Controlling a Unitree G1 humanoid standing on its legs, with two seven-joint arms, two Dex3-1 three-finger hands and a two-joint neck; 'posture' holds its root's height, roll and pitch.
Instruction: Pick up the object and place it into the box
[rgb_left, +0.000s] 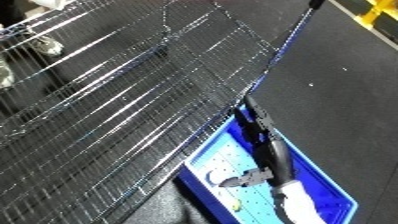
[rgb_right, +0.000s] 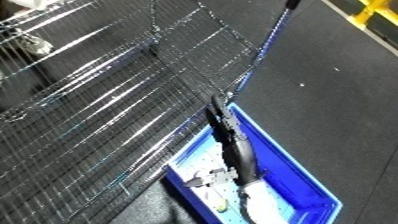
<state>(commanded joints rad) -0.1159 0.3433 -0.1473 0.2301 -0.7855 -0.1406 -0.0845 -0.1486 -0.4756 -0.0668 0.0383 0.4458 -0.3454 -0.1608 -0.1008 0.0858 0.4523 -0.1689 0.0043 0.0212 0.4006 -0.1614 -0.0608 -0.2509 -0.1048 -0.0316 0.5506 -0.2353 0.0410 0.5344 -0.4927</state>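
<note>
A blue bin (rgb_left: 330, 184) with a pale perforated floor lies at the lower right, beside a wire shelf. My right hand (rgb_left: 269, 150) reaches over the bin from the bottom edge on its white forearm (rgb_left: 298, 202). Its black fingers (rgb_left: 253, 116) stretch straight toward the bin's far end near the shelf edge, and its thumb (rgb_left: 242, 181) sticks out to the left; it holds nothing. A small pale object (rgb_left: 213, 176) and a tiny yellowish bit (rgb_left: 236, 205) lie on the bin floor, left of the hand. My left hand does not show.
The wire shelf (rgb_left: 115, 110) fills the left and middle of the view, tilted. Whitish items (rgb_left: 46, 45) lie at its far left. Dark floor (rgb_left: 338, 85) spreads to the right, with a yellow marking (rgb_left: 378, 12) at the top right corner.
</note>
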